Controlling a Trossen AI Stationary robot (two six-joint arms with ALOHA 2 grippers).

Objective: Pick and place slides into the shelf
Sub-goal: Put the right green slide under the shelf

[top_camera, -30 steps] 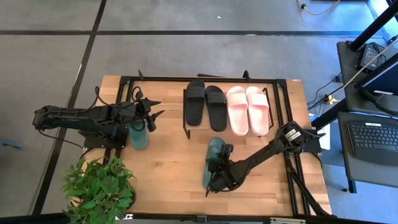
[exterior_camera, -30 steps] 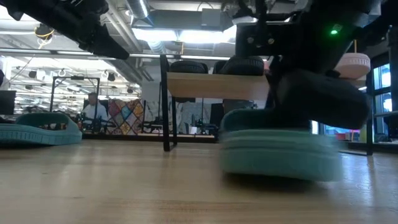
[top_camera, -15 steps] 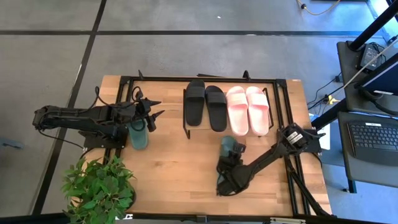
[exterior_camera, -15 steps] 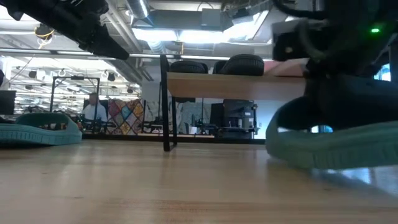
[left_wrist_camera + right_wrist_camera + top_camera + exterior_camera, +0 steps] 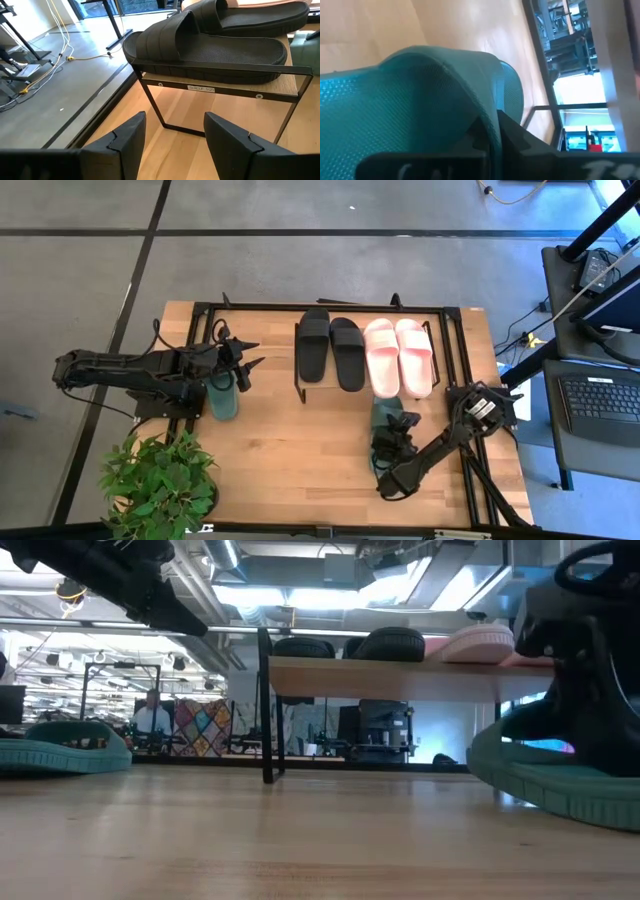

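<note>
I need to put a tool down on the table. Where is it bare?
Bare wood lies mid-table, between the left green slide and the green slide in the right gripper. Crowded: the shelf with black slides and pink slides; the plant corner.

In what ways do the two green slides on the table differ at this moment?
The green slide near the right gripper is clamped by its strap in the right gripper, below the pink slides; the green slide near the left arm lies free beside the plant, with the open left gripper above it, not touching. The first seems tilted in the low view; the second lies flat. Both are the same teal-green and outside the shelf.
</note>
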